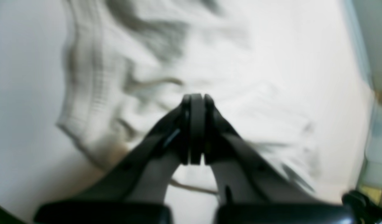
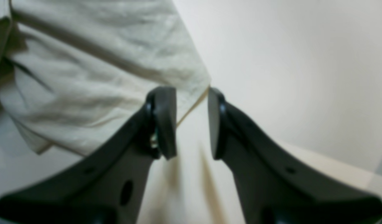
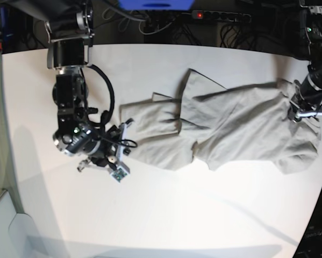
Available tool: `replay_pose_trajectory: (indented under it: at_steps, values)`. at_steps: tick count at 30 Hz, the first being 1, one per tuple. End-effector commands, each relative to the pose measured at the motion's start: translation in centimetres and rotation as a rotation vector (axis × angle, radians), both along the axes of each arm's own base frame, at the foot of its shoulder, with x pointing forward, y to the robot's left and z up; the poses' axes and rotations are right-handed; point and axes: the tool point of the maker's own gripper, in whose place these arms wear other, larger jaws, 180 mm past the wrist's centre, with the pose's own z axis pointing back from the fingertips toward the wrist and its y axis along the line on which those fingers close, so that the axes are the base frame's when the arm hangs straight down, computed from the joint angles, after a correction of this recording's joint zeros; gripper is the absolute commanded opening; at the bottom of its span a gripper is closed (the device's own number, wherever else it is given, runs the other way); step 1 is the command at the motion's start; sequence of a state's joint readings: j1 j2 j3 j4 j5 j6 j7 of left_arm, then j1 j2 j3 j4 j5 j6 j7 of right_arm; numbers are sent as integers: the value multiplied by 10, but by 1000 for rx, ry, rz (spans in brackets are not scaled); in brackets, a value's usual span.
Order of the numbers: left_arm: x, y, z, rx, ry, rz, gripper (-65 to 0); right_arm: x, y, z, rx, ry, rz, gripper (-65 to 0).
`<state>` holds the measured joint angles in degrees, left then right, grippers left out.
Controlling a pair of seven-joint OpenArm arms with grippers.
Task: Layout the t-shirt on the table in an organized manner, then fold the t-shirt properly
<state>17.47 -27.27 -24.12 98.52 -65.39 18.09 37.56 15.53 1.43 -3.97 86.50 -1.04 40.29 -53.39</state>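
Your left gripper point(image 1: 195, 129) has its jaws pressed together, holding nothing visible. Your right gripper point(image 2: 191, 123) stands partly open above the t-shirt point(image 3: 230, 129) edge, center-right on the table point(image 3: 166, 215).

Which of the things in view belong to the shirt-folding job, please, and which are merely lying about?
Job:
- t-shirt
- table
- left gripper, shut
- right gripper, open above the shirt's edge

Lying about:
- power strip
- cables
- blue box
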Motion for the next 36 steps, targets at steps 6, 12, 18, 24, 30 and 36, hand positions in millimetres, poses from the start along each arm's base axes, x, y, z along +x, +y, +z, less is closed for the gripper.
replay_pose_trajectory:
  at_steps: [6, 12, 18, 24, 30, 36]
  values:
    - [22, -103, 36, -45, -129, -349, -644, 12, -12, 18, -10, -60, -6, -464]
    - [27, -174, 17, -42, -123, -506, -598, 13, -24, 17, -36, -61, -14, -464]
    - [19, -210, 2, -68, -100, -557, -411, 10, -31, 14, -70, -31, -24, -464]
    - [21, -229, -5, -85, -86, -600, -414, 9, -31, 12, -71, -25, -25, -464]
    - [22, -258, -13, -115, -66, -658, -390, 8, -31, 11, -71, -22, -25, -464]
    - [25, -272, -8, -159, -85, -643, -147, 8, -35, 11, -80, -23, -27, -464]
